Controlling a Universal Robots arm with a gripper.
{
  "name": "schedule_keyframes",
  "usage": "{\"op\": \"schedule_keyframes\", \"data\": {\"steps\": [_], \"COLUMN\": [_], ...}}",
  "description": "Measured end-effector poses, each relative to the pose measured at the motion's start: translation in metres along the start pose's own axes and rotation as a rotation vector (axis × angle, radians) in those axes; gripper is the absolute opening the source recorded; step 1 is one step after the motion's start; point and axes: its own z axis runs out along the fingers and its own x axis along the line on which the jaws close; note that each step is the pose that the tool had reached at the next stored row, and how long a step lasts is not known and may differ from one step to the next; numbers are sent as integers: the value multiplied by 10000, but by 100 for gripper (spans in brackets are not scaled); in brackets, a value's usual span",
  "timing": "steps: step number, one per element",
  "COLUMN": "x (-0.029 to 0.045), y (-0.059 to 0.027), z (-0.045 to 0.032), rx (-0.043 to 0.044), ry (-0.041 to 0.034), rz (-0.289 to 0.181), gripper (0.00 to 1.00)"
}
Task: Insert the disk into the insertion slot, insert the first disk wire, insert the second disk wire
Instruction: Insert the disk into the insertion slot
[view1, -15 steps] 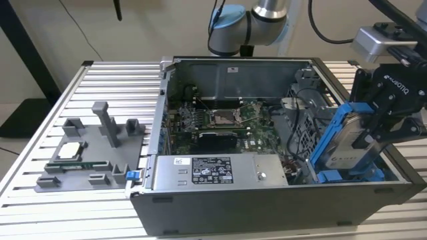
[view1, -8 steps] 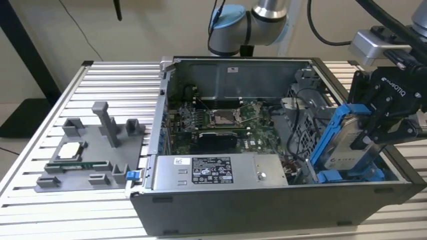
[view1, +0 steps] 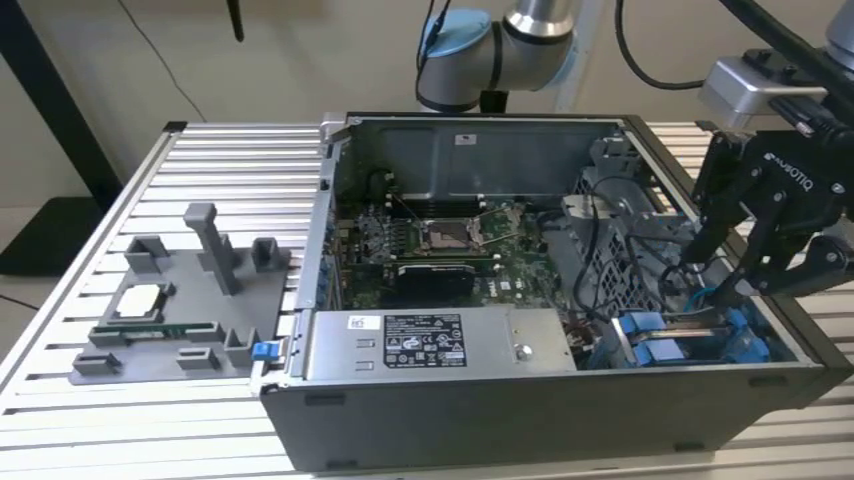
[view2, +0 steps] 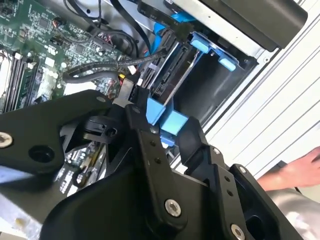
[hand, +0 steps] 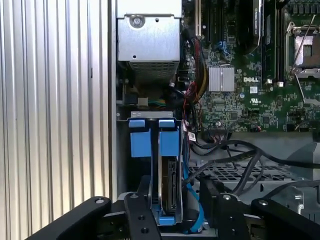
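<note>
Gripper (view1: 718, 278) at lower right of the exterior view, open above the disk (hand: 170, 185). Disk stands on edge in the slot (hand: 150, 115). Clamped or loose: not clamped.

Disk (hand: 170, 175) frame blue plastic; tool (hand: 176, 191) matt black; table (hand: 50, 100) ribbed metal.

One disk (hand: 170, 186), one case (view1: 534, 425), one tool (view1: 718, 280)
</note>
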Motion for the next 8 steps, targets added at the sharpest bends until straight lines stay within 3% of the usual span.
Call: {"op": "schedule_keyframes", "data": {"steps": [4,6,8], "x": [-3,-4,-6], "y": [9,11,25], "z": [-150,-167,-166], "rx": [-1,-1,72], "ry": [-22,-54,-111], "rz": [-7,-16,-34], "gripper": [100,100,100]}}
